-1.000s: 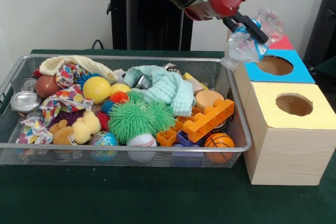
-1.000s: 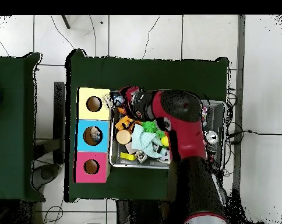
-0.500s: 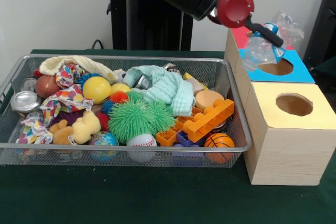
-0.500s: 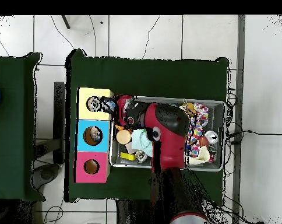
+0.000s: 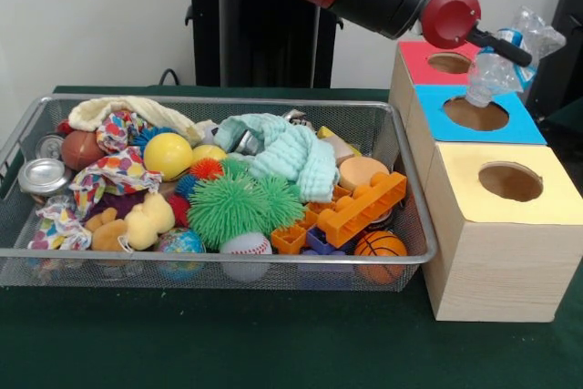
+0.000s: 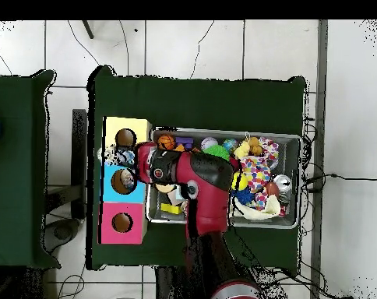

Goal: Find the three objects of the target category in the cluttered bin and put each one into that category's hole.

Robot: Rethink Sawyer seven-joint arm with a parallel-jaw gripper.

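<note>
My gripper (image 5: 506, 46) is shut on a crumpled clear plastic bottle (image 5: 496, 68) with a blue label. The bottle hangs tilted just above the round hole (image 5: 477, 114) of the blue box, a little to its right side. From overhead the bottle (image 6: 129, 159) shows at the arm's tip, over the border between the yellow box (image 6: 112, 128) and the blue box (image 6: 110, 181). The wire bin (image 5: 228, 101) lies to the left, full of toys and cloths. Two metal cans (image 5: 41, 175) rest at its left end.
A red box with a hole (image 5: 449, 63) stands behind the blue one, and a yellow box with a hole (image 5: 510, 181) in front. The bin holds a green spiky ball (image 5: 239, 205), orange bricks (image 5: 364, 207), balls, a mint cloth (image 5: 287, 152) and plush ducks.
The arm has swung right and slightly down, carrying the bottle from beside the bin's right rim to above the blue box's hole. The bin's contents have not moved.
</note>
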